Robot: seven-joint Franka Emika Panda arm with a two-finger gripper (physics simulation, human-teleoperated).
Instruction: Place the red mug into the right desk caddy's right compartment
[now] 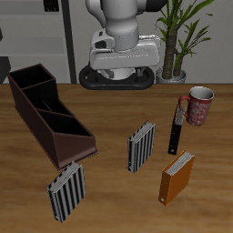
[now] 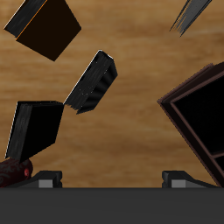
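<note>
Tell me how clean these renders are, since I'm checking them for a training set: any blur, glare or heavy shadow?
Exterior view: sharp, evenly lit, no glare; the red mug and striped books cast no visible shadows on the table. Wrist view: also sharp, but the right desk caddy shows black inside, its cells unreadable.

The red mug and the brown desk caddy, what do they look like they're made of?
The red mug looks like glazed ceramic: a red body with whitish speckles, a loop handle and a pale inside, though the render leaves this open. The right desk caddy seems to be dark brown wood or matte plastic: flat thin walls and dividers, with no shine.
</note>
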